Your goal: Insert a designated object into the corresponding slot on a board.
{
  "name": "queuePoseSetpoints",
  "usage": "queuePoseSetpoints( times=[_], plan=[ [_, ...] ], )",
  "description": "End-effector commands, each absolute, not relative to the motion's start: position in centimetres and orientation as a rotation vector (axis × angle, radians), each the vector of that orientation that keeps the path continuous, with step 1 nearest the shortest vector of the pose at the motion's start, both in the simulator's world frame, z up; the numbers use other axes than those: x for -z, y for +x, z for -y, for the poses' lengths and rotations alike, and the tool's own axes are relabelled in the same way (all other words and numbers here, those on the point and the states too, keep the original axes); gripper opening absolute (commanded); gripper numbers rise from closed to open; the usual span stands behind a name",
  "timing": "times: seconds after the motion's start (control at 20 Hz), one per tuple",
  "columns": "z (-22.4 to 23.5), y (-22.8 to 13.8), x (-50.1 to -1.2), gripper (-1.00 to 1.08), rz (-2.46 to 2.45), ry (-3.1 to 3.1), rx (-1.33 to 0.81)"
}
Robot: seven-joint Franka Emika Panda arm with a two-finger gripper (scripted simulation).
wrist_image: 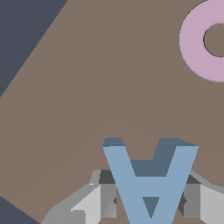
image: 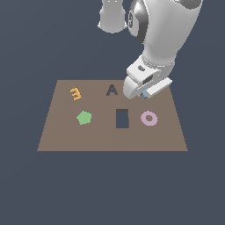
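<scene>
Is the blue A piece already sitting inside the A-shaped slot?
No. The blue A piece is between the end effector fingers, and the A-shaped slot is empty.

You are viewing flat, even simulator lighting in both views, with no glare or bright hotspots. The board [image: 112, 132] shows a uniform matte brown with no cast shadows visible from the pieces on it. The arm's white shell carries soft shading, brighter on its upper surfaces. Edges look slightly jagged and pixelated, notably on the pink ring [wrist_image: 205, 41] in the wrist view. No blur or edge distortion appears.
</scene>
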State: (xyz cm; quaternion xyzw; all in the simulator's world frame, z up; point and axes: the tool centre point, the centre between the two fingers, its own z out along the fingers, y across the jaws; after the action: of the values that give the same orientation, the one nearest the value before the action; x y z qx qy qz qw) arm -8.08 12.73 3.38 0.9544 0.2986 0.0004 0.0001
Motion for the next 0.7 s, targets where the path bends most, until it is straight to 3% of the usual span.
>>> queuePoseSetpoints(
  times=[0.0,0.3,0.65],
  plan=[
    [-12.7,-8.1,-3.3,-1.0,-0.936,2.999,0.0],
    [-10.8,-7.8,-3.4,-1.0,-0.811,3.035,0.0],
    [-5.2,-8.0,-3.7,-1.0,-0.432,3.111,-0.001]
  ],
)
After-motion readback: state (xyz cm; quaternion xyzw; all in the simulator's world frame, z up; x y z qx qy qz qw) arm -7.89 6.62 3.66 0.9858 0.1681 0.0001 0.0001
